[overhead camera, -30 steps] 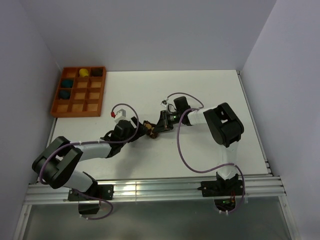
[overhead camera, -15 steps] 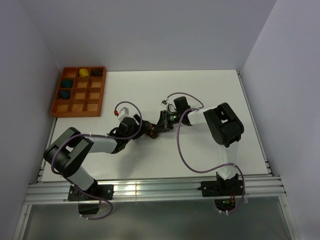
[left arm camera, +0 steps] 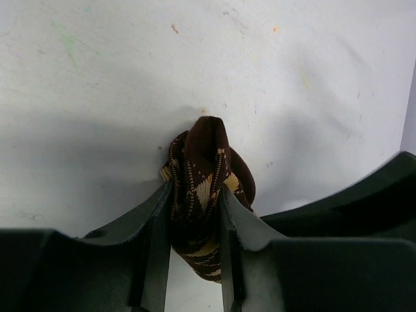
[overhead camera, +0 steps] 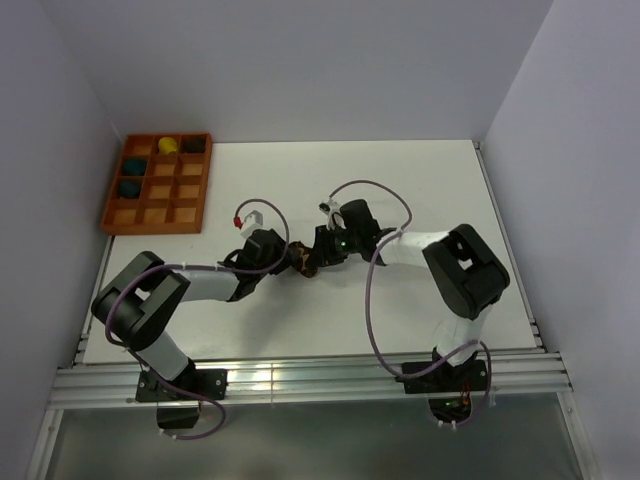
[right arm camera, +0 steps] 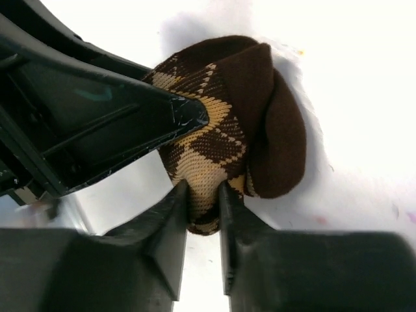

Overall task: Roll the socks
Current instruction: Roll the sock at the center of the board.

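From above, we see the socks (overhead camera: pixel 300 263) bunched on the white worktop (overhead camera: pixel 420 190), between the left claw (overhead camera: pixel 291 257) and right claw (overhead camera: pixel 311 261). An orange tray (overhead camera: pixel 110 215) lies well beyond the left claw.

Left wrist: our claw is clamped on the bundle, and its dark-brown end pokes past the fingertips.

Right wrist: this claw is letting go of the bundle's near edge, with the left claw's finger crowding in alongside.

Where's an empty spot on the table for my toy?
The far table is bare between the orange tray and the right edge, and so is the near strip between the arms. It's crowded mid-table, where the left tool pinches the socks while the right tool lets go.
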Tool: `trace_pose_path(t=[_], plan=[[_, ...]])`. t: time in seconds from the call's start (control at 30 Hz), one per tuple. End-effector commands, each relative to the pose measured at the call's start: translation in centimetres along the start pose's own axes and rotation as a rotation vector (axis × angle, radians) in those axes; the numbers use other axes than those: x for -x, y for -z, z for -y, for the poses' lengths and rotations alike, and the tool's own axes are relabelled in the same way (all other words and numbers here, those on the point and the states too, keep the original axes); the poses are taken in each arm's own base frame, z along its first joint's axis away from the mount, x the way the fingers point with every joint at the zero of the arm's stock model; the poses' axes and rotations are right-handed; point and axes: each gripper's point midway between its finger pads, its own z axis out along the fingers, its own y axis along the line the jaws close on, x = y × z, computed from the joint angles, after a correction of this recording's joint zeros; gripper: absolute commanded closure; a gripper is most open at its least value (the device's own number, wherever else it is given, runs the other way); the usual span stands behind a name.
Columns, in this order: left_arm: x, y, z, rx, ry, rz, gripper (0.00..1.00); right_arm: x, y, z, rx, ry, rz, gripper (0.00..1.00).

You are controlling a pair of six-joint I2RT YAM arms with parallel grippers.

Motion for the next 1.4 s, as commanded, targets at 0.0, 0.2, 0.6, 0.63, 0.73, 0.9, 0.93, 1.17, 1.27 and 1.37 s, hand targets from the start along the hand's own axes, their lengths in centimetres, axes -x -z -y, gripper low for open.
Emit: trace_pose_path(t=[0.0,0.2,0.6,0.63,0.73,0.9,0.93,1.17,1.27,1.37], plan=[[-1.2,-0.1,-2.2,0.096,-0.055,-0.044,0.77,0.5,1.6,1.8,-0.211,0.146,0.098,0.66],[-1.2,-0.1,-2.5,0.123,-0.087,-0.054,0.78,2.5,3.8,-0.9,-0.302,0.351,0.252,0.43],[-1.1,0.0,-1.2,0.103,-0.119,-0.071,0.79,2.3,3.6,-3.0,-0.417,0.66,0.297,0.39],[-1.1,-0.1,-1.1,0.103,-0.118,-0.072,0.79,2.1,3.2,-2.8,-0.423,0.67,0.285,0.39],[-1.1,0.0,-1.0,0.1,-0.122,-0.075,0.79,1.5,2.2,-2.9,-0.436,0.71,0.262,0.38],[-1.3,-0.1,-0.8,0.092,-0.12,-0.082,0.79,0.2,0.7,-1.9,-0.492,0.744,0.208,0.38],[-1.3,-0.1,-0.8,0.092,-0.119,-0.085,0.79,0.0,0.5,-1.9,-0.502,0.75,0.203,0.38],[-1.3,0.0,-0.4,0.072,-0.113,-0.09,0.78,-1.7,-1.1,0.4,-0.605,0.768,0.129,0.48],[-1.2,0.2,-0.1,0.061,-0.111,-0.087,0.75,-2.3,-1.1,0.5,-0.597,0.756,0.115,0.76],[-0.9,0.4,0.3,0.048,-0.106,-0.08,0.71,-2.6,-1.1,0.6,-0.589,0.748,0.101,1.0]])
